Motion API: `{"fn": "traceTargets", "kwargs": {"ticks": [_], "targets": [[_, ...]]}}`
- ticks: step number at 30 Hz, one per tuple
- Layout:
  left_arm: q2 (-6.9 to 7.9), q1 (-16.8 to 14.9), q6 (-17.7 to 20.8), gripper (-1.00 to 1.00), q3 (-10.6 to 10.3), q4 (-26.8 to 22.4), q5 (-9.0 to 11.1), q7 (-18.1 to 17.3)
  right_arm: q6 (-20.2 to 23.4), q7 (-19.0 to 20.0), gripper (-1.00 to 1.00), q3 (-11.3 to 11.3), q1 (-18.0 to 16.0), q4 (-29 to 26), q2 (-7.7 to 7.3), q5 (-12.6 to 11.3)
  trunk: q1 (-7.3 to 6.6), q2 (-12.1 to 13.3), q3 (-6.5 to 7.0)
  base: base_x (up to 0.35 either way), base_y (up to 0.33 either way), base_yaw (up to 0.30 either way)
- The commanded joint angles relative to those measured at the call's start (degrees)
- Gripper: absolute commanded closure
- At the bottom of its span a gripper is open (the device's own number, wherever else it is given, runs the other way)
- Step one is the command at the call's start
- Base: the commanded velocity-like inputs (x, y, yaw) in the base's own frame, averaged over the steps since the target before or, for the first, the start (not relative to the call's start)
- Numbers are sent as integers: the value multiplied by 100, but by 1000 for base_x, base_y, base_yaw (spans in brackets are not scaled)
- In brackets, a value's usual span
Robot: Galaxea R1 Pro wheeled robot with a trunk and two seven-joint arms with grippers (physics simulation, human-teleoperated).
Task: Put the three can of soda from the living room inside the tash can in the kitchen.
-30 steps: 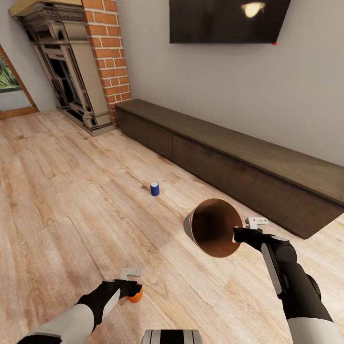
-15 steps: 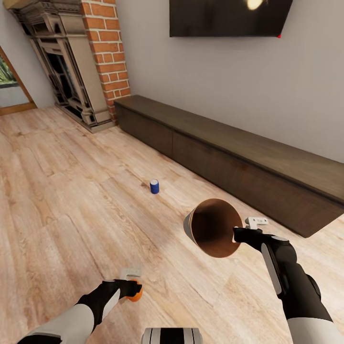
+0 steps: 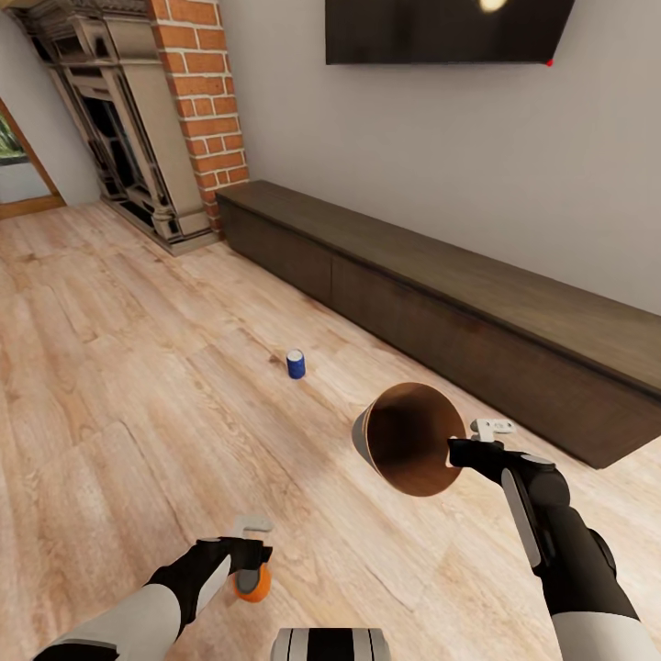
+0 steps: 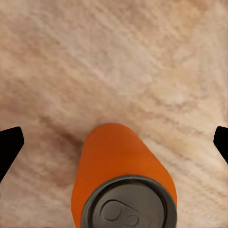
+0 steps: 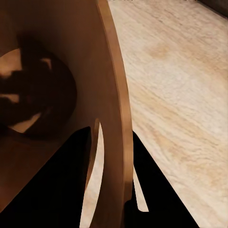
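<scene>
head view: the robot faces a grey wall in the living room, over a pale plank floor [image 3: 110, 386]. a long dark bench [image 3: 441, 312] runs along the wall, with a black screen [image 3: 441, 28] above it and a brick fireplace [image 3: 156, 128] at the far left.

the right gripper [image 3: 464, 450] holds the bin [image 3: 408, 439] by its rim, out in front of the robot and above the floor. the bin is tipped so its coppery-brown inside faces the camera; its grey outside shows along the left edge. in the right wrist view the dark fingers [image 5: 66, 180] sit either side of the bin wall [image 5: 111, 118], closed on it near the slot handle.

the left gripper [image 3: 250, 554] is low at the near left, and an orange can [image 3: 252, 583] sits just under it. in the left wrist view the orange can [image 4: 123, 180] lies between the two black fingertips [image 4: 9, 147], its dark top toward the camera; the tips stand wide at the frame's edges, clear of the can's sides, so the jaws are spread and not gripping it. whether the can rests on the floor or is tilted cannot be told.

a blue can [image 3: 295, 364] with a white band stands upright on the floor farther off, between the robot and the bench, well apart from both grippers.
</scene>
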Motion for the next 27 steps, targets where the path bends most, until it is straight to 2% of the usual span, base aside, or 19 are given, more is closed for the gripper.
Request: {"fn": "traceTargets", "kwargs": {"ticks": [1,27], "targets": [[0,0,-1,-100,0,-1,2,0,9,36,100,1,-1,-4,1,-110,-1,0,0,37,0,0],[-4,0,-2,-100,0,0,3,0,10,36,100,9,0,-4,10,-114,-1,0,-42,3,0,0]]}}
